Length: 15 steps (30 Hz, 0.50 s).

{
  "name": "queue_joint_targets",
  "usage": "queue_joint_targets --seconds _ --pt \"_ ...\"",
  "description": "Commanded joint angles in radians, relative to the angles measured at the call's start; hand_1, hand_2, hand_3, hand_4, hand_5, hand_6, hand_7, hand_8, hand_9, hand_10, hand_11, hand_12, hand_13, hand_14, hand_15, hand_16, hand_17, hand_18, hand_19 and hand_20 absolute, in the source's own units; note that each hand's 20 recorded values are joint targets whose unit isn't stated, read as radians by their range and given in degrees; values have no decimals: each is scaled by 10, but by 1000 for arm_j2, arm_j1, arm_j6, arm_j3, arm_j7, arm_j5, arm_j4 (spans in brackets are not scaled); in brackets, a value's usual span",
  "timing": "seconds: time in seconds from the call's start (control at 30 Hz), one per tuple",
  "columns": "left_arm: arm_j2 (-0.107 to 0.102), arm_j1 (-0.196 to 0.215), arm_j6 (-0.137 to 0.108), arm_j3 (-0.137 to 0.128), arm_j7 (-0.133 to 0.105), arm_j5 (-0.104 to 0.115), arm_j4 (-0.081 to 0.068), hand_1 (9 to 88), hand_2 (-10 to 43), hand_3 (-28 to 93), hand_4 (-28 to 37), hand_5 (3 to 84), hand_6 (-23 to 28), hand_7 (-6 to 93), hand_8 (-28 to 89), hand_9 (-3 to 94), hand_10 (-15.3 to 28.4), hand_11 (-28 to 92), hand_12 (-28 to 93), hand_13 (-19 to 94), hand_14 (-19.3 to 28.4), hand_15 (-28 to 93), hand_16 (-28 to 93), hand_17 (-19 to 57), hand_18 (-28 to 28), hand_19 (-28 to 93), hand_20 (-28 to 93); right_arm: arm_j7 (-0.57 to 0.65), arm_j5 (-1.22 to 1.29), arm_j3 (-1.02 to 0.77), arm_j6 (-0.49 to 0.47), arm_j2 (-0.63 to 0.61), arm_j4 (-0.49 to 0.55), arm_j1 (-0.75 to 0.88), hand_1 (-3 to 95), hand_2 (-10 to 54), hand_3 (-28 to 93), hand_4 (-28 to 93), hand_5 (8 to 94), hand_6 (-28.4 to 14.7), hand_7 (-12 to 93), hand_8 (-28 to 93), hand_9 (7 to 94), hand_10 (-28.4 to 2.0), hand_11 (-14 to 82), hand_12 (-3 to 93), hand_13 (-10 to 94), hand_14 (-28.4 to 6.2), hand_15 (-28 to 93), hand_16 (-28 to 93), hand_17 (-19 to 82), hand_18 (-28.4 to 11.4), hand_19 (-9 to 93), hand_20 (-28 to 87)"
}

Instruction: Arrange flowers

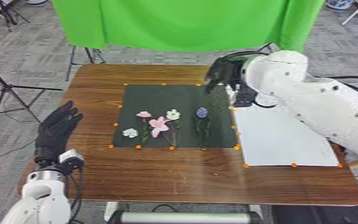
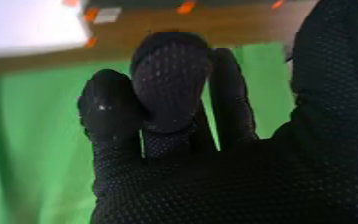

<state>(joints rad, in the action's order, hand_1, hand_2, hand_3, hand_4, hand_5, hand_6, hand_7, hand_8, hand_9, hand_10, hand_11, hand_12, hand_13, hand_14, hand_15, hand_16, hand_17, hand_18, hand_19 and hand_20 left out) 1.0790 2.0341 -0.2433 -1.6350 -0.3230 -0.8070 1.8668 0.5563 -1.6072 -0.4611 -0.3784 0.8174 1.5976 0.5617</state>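
Left hand (image 1: 55, 131) and right hand (image 1: 226, 70) loosely open, empty, green cloth (image 1: 184, 25) beyond right fingers, white sheet (image 1: 286, 137) and black mat (image 1: 149, 97) near, flowers (image 1: 159, 125) closer to robot.

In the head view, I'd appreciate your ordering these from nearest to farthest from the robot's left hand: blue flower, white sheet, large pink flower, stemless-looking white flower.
From the left hand:
1. White flower, dark sheet's near left corner
2. Large pink flower, left of the dark sheet's middle
3. Blue flower, dark sheet's right part
4. White sheet, table's right side
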Motion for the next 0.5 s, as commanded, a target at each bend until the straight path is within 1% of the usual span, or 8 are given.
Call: queue_joint_targets --seconds 0.03,0.1,0.13,0.17,0.2,0.33,0.4,0.5 --pt "9 21 -4 0 -3 5 8 416 -95 679 -158 468 -33 199 -110 402 103 183 97 358 137 210 -9 107 95 32 209 97 -245 15 49 -126 -76 12 255 -95 654 -143 401 16 89 -79 483 -190 58 146 825 -68 616 257 556 -175 932 472" --pt "10 24 -9 -1 -5 6 10 416 -95 678 -158 468 -34 199 -110 402 103 182 97 359 137 210 -10 107 95 32 209 124 -265 -11 -2 -123 -111 41 231 -95 644 -147 381 8 77 -73 464 -198 55 147 819 -71 618 256 553 -177 932 471" --pt "9 22 -4 0 -3 6 9 415 -95 679 -158 468 -34 199 -110 402 103 182 97 360 137 211 -10 107 94 32 209 143 -258 -22 -17 -124 -126 56 223 -95 640 -149 372 4 68 -70 455 -201 52 146 818 -72 619 255 552 -178 932 470" --pt "11 27 -5 -3 -3 4 13 415 -95 679 -158 468 -33 198 -110 402 102 182 97 360 137 211 -10 107 94 32 209 149 -256 -32 -25 -121 -144 69 212 -95 634 -151 365 -3 62 -67 440 -206 43 141 818 -73 619 253 553 -180 932 469" --pt "10 20 -2 0 -1 3 9 416 -95 678 -158 469 -33 198 -110 402 103 182 97 360 137 211 -10 107 94 32 209 165 -249 -48 -36 -121 -158 85 207 -95 628 -151 360 -6 57 -63 431 -208 38 132 820 -74 619 251 553 -182 932 468" --pt "10 19 -4 -2 -2 1 10 416 -95 678 -157 469 -32 196 -110 402 103 183 98 361 136 212 -11 107 94 32 209 178 -238 -75 -25 -123 -192 129 200 -95 613 -154 354 -5 53 -58 428 -212 40 117 825 -76 622 245 557 -187 932 468" --pt "9 21 -5 -2 -3 4 11 416 -95 677 -155 470 -31 195 -109 402 103 183 98 361 136 212 -11 107 94 32 209 164 -257 -70 26 -130 -196 148 204 -95 614 -154 361 -6 56 -57 446 -210 47 116 829 -75 624 244 562 -188 932 471" --pt "10 19 -3 0 -5 3 11 417 -95 676 -157 469 -31 196 -109 403 103 182 97 361 135 213 -12 107 94 32 209 139 -278 -53 162 -140 -197 175 228 -95 628 -152 407 -6 81 -64 526 -182 66 119 864 -56 641 241 601 -182 932 514"
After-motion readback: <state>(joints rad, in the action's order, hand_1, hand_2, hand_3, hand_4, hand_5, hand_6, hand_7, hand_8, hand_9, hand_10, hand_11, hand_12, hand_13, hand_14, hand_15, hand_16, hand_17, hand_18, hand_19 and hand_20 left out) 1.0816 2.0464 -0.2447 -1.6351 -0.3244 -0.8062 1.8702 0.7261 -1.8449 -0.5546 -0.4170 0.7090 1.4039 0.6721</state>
